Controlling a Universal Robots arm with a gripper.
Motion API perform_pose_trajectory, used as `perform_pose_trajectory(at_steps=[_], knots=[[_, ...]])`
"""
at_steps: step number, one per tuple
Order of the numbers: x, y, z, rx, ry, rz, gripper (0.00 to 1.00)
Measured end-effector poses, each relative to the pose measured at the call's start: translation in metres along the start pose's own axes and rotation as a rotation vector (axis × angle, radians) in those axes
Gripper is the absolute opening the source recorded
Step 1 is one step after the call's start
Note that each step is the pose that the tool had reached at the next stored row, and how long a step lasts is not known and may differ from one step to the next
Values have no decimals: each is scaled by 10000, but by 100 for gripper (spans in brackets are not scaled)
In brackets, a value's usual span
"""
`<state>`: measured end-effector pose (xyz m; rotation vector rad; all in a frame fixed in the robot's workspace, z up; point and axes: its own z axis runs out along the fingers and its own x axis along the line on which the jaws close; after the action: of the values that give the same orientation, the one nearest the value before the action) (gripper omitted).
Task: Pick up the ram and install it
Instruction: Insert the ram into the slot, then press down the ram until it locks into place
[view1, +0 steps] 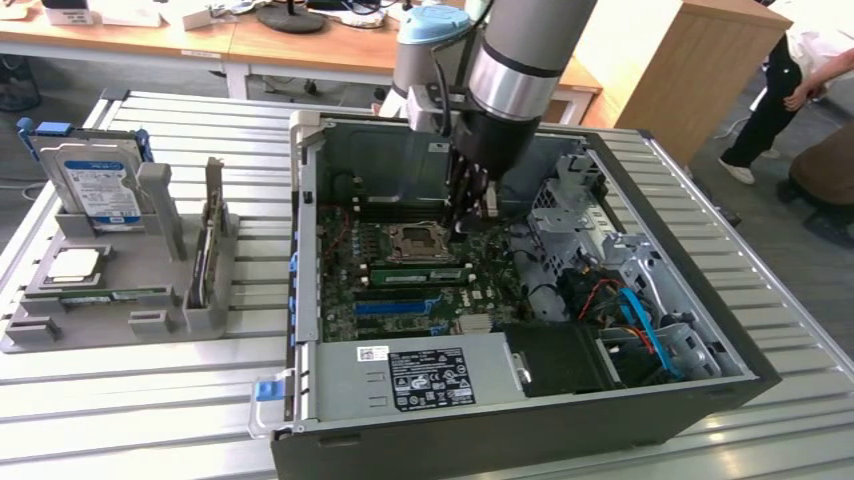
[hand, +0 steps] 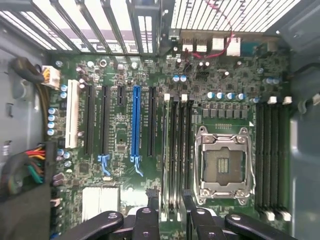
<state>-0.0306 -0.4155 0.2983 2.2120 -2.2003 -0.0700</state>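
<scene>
A green ram stick (view1: 418, 273) sits along a memory slot on the motherboard, just in front of the empty processor socket (view1: 418, 240). My gripper (view1: 470, 218) hangs inside the open computer case, above the socket's side and a little behind that stick. In the wrist view my gripper (hand: 170, 196) is open, with nothing between its two black fingers (hand: 151, 200). They straddle the end of the black memory slots (hand: 173, 145) next to the socket (hand: 223, 162). Another thin board (view1: 210, 240) stands on edge in the grey holder outside the case.
The grey holder (view1: 134, 320) at the exterior view's left also carries a hard drive (view1: 94, 185) and a square silver chip (view1: 74, 263). Case walls, the power supply (view1: 427, 380) and drive cage cables (view1: 627, 310) ring the motherboard. A person stands at the far right.
</scene>
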Motion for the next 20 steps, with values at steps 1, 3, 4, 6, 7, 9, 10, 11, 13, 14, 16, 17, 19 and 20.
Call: perform_pose_trajectory(at_steps=[1, 3, 4, 6, 7, 9, 10, 11, 13, 14, 16, 17, 19, 20], knots=[[-1, 2, -36, 0, 0, 0, 31], [-2, 4, -97, 0, 0, 0, 31], [-2, 6, -128, -1, 1, 0, 31], [-3, 8, -181, 0, 1, 0, 31], [-4, 10, -207, -1, 1, 0, 31], [-4, 12, -253, -1, 2, 0, 31], [-5, 13, -274, -1, 2, 0, 31], [-5, 14, -290, -1, 2, 0, 31], [-5, 15, -315, -1, 2, 0, 31], [-5, 15, -322, 0, 2, 0, 31], [-5, 15, -322, 0, 0, 0, 31], [-5, 15, -323, -1, 2, 0, 31], [-5, 15, -323, 0, 2, 0, 31], [-5, 15, -323, 0, 2, 0, 31]])
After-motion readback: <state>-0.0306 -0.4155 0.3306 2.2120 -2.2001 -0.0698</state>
